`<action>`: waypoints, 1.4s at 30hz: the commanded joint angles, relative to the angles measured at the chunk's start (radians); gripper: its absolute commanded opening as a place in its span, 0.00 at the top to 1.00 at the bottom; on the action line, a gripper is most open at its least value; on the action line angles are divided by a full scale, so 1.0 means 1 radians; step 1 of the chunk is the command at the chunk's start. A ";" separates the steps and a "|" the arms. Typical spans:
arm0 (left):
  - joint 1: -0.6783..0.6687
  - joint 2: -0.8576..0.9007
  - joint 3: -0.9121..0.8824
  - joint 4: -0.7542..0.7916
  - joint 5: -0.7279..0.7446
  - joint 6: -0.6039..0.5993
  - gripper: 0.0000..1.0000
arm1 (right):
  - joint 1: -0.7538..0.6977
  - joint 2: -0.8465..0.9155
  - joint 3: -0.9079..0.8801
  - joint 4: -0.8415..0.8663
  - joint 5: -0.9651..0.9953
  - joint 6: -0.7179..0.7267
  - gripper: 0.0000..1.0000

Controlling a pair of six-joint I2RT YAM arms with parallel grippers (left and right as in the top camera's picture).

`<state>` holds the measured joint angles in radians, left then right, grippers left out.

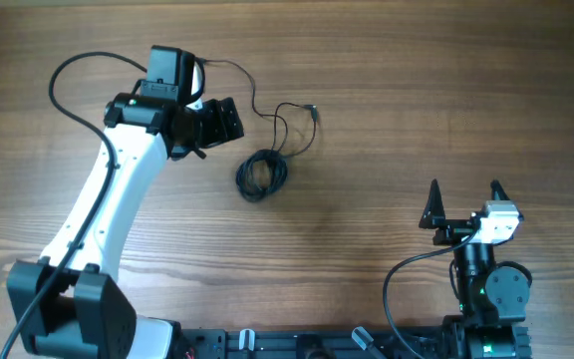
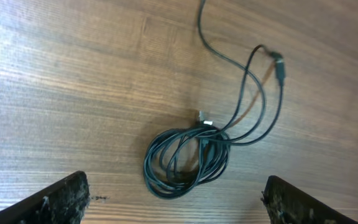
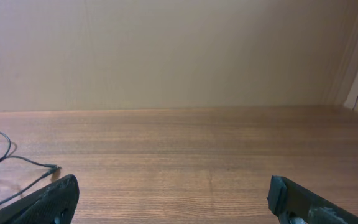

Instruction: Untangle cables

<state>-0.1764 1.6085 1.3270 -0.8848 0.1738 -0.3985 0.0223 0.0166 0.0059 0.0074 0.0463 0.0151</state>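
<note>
The wooden desk (image 1: 417, 90) carries everything; the left arm (image 1: 118, 199) reaches toward 1 o'clock, its left pincer (image 1: 229, 122) spread wide and empty, hovering just at 10 o'clock of the cables (image 1: 260, 175); the right pincer (image 1: 464, 189), also spread and empty, sits well apart at 4 o'clock.

The cables lie near the desk's middle: a tight coil (image 2: 185, 158) with loose loops (image 2: 248, 73) trailing toward 1 o'clock, ending in a small plug (image 2: 279, 65). They look light, limp and thin (likely to slip from a shallow pinch, or drag the whole bundle along); a free loop or the plug end seems a better hold than the coil.

Only the left wrist view shows a second, silvery plug (image 2: 204, 121) at the coil's top; the right wrist view catches just a strand (image 3: 30, 163) at 8 o'clock; only the overhead shows both arms.
</note>
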 commanded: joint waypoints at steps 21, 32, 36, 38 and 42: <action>0.002 0.080 -0.002 -0.021 0.008 -0.006 0.00 | -0.004 -0.005 -0.001 0.005 0.016 0.012 0.00; 0.002 0.080 -0.002 -0.021 0.008 -0.006 0.00 | -0.004 -0.005 -0.001 0.005 0.016 0.012 0.00; 0.002 0.080 -0.002 -0.021 0.008 -0.006 0.00 | -0.004 -0.005 0.000 0.005 0.016 0.012 0.00; 0.002 0.080 -0.002 -0.021 0.008 -0.006 0.00 | -0.004 -0.005 -0.001 0.005 0.016 0.012 0.00; 0.002 0.080 -0.002 -0.021 0.008 -0.006 0.00 | -0.004 -0.005 0.000 0.005 0.016 0.012 0.00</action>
<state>-0.1764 1.6779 1.3270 -0.9081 0.1738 -0.4023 0.0223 0.0166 0.0063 0.0074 0.0467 0.0151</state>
